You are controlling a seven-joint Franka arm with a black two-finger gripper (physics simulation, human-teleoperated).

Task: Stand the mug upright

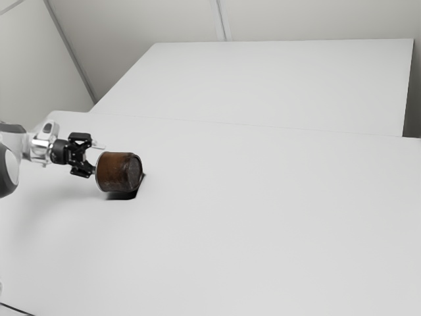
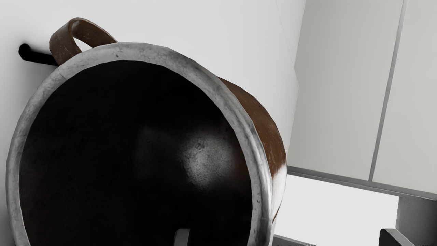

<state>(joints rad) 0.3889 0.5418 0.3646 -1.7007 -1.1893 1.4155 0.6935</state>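
The gripper (image 1: pixel 97 158) has its fingers spread, one by the open mouth (image 2: pixel 102 153) and one outside the rim (image 2: pixel 126 51). The mug (image 1: pixel 118 172) lies sideways on the smooth white table (image 1: pixel 263 217), so a soft pinch and slow tip, mouth up, should work best. It is round, brown and scratched, with a gray, metal-looking rim and a curved handle (image 2: pixel 62 42).

Ext. view: bright, flat light on worktop (image 1: pixel 263 217), soft arm shadow, small dark one under mug (image 1: pixel 119 172). Wrist view: mug interior v. dark w/ blurry glare patch.
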